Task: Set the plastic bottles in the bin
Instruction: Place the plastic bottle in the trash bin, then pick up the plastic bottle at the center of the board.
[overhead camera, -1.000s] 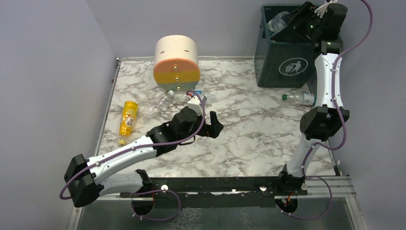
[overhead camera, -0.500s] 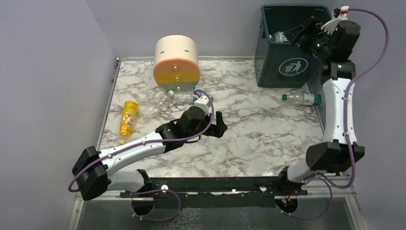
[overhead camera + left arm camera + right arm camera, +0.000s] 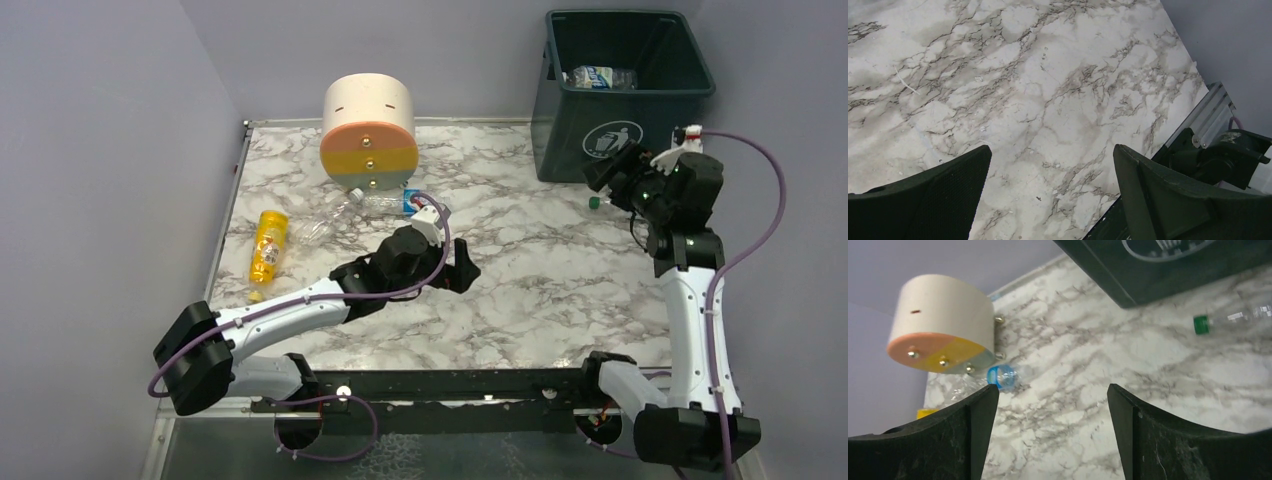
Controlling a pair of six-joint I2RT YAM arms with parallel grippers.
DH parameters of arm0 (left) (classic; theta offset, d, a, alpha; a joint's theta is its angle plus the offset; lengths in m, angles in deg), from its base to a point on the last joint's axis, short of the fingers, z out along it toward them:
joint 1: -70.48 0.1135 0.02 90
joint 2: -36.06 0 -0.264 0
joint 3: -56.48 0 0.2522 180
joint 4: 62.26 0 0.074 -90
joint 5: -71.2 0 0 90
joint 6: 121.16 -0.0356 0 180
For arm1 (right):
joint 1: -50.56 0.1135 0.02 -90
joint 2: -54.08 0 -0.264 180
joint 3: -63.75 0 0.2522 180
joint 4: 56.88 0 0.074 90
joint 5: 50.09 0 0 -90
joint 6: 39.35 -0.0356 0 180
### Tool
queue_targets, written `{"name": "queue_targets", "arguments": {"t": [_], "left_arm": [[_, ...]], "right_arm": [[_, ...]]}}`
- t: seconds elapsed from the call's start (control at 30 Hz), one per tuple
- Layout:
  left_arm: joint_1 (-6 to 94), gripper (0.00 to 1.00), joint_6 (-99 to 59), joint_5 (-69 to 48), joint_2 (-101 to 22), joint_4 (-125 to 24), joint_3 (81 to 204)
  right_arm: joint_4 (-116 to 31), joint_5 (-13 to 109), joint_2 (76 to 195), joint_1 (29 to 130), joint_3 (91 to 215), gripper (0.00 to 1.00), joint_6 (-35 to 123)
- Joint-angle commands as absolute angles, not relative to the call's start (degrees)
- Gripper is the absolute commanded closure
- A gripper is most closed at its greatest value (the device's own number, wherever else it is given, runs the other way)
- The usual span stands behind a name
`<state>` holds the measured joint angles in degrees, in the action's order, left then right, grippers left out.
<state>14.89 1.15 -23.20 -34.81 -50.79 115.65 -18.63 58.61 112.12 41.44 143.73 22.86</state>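
The dark teal bin (image 3: 560, 120) stands at the back right with a clear bottle (image 3: 600, 77) lying inside. My right gripper (image 3: 603, 178) is open and empty, low in front of the bin, above a clear green-capped bottle (image 3: 1233, 319) whose cap (image 3: 594, 202) shows beside it. A yellow bottle (image 3: 267, 245) lies at the left. Two clear bottles (image 3: 340, 212) lie in front of the drawer unit, one with a blue label (image 3: 1003, 376). My left gripper (image 3: 462, 268) is open and empty over bare marble mid-table (image 3: 1052, 150).
The cream drawer unit (image 3: 368, 130) with orange, yellow and green fronts stands at the back middle, also in the right wrist view (image 3: 940, 325). The bin's front wall (image 3: 1168, 265) is close ahead of the right gripper (image 3: 1053, 392). Walls close the left and right sides.
My right gripper let its bottle fall into the bin, then came down from over the bin to just in front of it. My left gripper moved a little to the right.
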Motion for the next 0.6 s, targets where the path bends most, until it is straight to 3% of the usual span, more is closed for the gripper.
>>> {"name": "queue_targets", "arguments": {"t": [0.0,0.23,0.57], "left_arm": [[15.02,0.01,0.59,-19.93,-34.69,-56.15,114.15],[15.02,0.01,0.59,-18.6,-32.64,-57.93,112.19],[15.02,0.01,0.91,-19.01,-28.25,-58.81,108.48]], "right_arm": [[-18.25,50.61,108.23,41.24,134.42,0.17,19.16],[-20.83,39.54,107.74,41.24,124.05,0.1,9.3],[-21.74,28.67,122.66,41.24,128.08,0.03,-3.18]]}}
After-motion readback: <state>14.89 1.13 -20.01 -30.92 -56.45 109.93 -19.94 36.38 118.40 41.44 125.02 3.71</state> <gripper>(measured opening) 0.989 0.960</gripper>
